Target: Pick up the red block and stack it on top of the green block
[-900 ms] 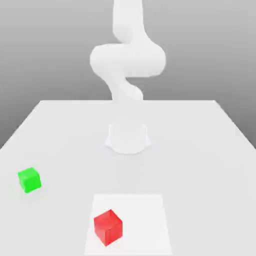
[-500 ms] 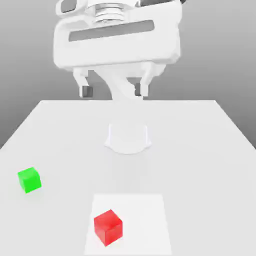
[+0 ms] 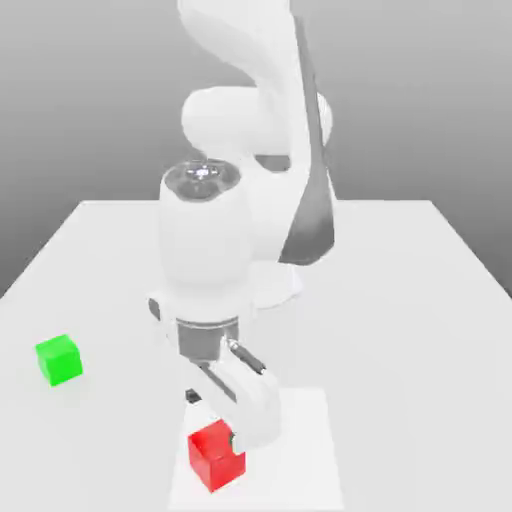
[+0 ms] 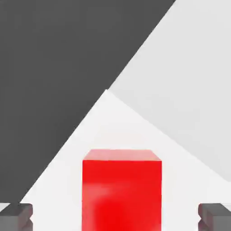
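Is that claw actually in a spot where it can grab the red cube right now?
Probably yes. The gripper hangs open just above the red block, one fingertip on each side with gaps, and nothing lies between them.

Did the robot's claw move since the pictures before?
Yes. The gripper came down from high above the table to just over the red block, near the exterior view's bottom edge. The green block stayed put.
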`<state>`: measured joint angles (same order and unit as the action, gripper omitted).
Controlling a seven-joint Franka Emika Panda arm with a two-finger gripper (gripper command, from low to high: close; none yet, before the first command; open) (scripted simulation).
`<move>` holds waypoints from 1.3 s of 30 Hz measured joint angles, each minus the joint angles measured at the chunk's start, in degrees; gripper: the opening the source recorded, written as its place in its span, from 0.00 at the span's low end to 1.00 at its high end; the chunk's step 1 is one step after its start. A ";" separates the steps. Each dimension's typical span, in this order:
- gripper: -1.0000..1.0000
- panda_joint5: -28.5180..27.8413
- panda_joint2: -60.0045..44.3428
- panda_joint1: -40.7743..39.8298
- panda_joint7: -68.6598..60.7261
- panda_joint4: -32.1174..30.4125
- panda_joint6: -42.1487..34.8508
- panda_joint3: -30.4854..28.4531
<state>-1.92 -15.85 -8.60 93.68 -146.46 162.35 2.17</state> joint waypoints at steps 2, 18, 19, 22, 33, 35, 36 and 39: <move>0.00 -0.32 -3.32 0.33 0.32 0.47 2.80 -0.41; 0.00 0.82 9.95 -5.21 -8.96 -2.92 -6.95 -3.00; 0.00 0.69 10.76 -7.20 -11.42 -3.46 -7.20 -3.98; 0.00 0.42 13.12 -13.37 -19.12 -5.10 -7.91 -6.70; 0.00 0.33 18.92 -29.10 -45.68 -10.52 -8.34 -15.73; 0.00 2.43 15.57 -29.34 -47.90 -10.51 -5.09 -15.27; 0.00 3.67 13.63 -29.49 -48.91 -10.44 -3.26 -14.81; 1.00 6.95 8.45 -30.77 -51.36 -10.23 1.54 -12.86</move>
<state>5.03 -7.39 -39.37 42.33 -156.69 163.89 -10.68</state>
